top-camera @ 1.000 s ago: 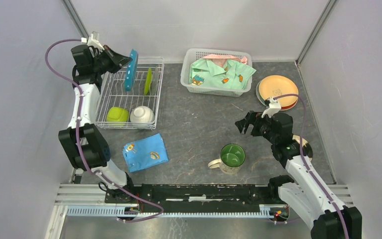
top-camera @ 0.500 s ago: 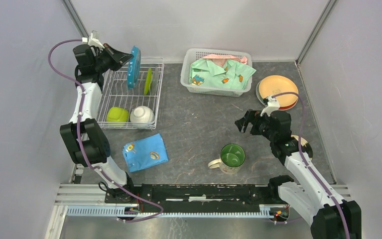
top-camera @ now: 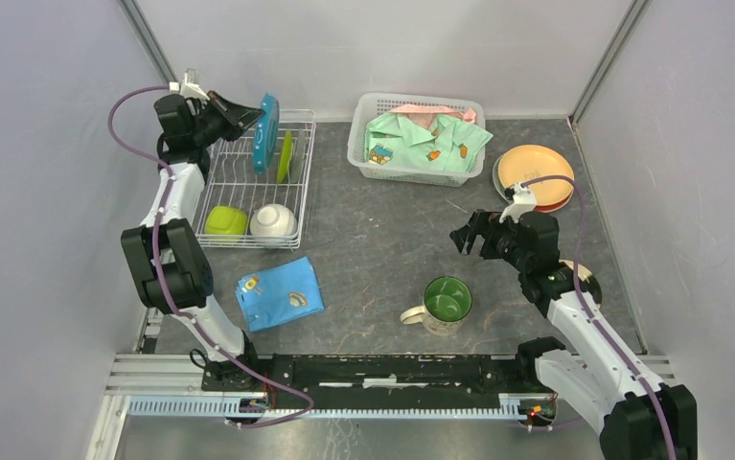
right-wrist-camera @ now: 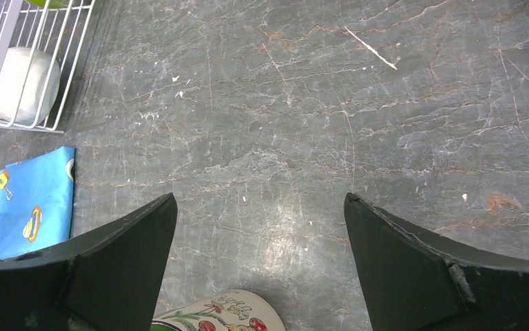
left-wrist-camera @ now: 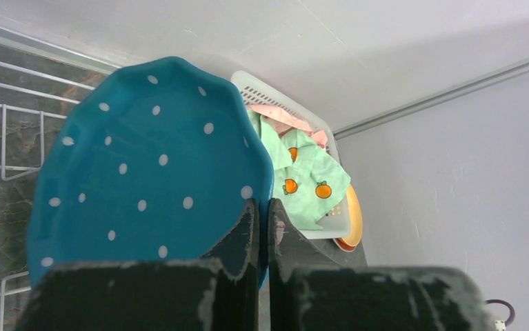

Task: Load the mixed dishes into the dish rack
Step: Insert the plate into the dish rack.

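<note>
- Sliding right over the last second, the blue dotted plate (top-camera: 267, 132) is now hanging on edge over the dish rack (top-camera: 232, 177), just beside the lime-green plate (top-camera: 286, 155). My left jaws are pinching its rim.
- Already sitting in the rack: that green plate, a lime bowl (top-camera: 226, 221) and a white bowl (top-camera: 273, 220).
- I'm seeing the mug (top-camera: 447, 302) and the orange plates (top-camera: 534, 172) waiting on the bench (top-camera: 382, 220).
- Right jaws are hanging wide open, empty, near the mug.

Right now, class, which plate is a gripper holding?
The blue dotted plate, pinched on edge by the left gripper. The green plate stands free in the rack; the orange plate lies flat, far right.
</note>
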